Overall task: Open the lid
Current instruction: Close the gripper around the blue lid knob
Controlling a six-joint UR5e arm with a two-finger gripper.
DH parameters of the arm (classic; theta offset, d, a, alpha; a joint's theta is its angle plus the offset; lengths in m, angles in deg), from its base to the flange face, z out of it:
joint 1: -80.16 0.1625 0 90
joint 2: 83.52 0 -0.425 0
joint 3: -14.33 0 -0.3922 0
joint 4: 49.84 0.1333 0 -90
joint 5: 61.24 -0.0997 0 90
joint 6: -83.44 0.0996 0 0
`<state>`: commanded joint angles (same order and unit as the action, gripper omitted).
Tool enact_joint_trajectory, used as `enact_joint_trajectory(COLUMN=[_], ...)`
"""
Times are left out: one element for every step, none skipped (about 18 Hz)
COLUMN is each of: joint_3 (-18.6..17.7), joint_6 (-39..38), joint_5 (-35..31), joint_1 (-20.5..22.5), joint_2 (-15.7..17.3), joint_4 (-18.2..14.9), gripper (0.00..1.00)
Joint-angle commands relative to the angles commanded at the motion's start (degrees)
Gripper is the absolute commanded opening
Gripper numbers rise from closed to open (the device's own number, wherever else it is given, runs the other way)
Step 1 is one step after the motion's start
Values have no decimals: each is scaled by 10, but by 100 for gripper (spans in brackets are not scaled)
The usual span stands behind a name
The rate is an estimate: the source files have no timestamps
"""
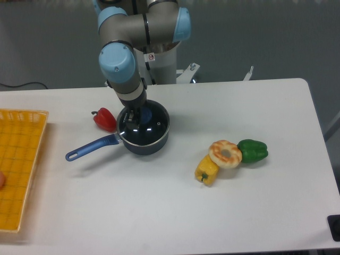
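The lid (155,125), a clear glass disc with a thin metal rim and a blue centre knob (145,113), lies on the dark blue saucepan (150,146) at the middle left of the table. The pan's long blue handle (87,149) points to the front left. My gripper (139,117) reaches straight down onto the lid's centre. Its dark fingers stand around the knob and look shut on it. The arm's wrist hides the lid's back left part.
A red pepper (105,119) lies just left of the pan, close to the arm. A yellow pepper (206,170), a doughnut (225,153) and a green pepper (253,150) lie together to the right. An orange basket (18,164) stands at the left edge.
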<state>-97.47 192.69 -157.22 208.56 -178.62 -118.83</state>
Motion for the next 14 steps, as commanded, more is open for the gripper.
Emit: enact_joint_trajectory(joint_3=[1,1,3,4,4,4,4,4,4,4,4,4,3,2], joint_6=[-3,-5,-6,-7,-7,-8,-8,-13,-25,-31,-33,-33,-33,-33], joint_5=[0,0,0,0,1,1,1,1,1,1,1,0,0,0], joint_1=[0,0,1,1,1,2,2,2,1,1,0,-1,-2,-2], joint_2=[0,1,1,1,1,1,0,0,0,0,0,0,0,-1], joint_4=[0,0,0,-1,-1,-1,-1,-1,-1,-1,-2,-1,-1,0], gripper=[82,81,81,78,78,78,78,78,78,78,78,78,78,78])
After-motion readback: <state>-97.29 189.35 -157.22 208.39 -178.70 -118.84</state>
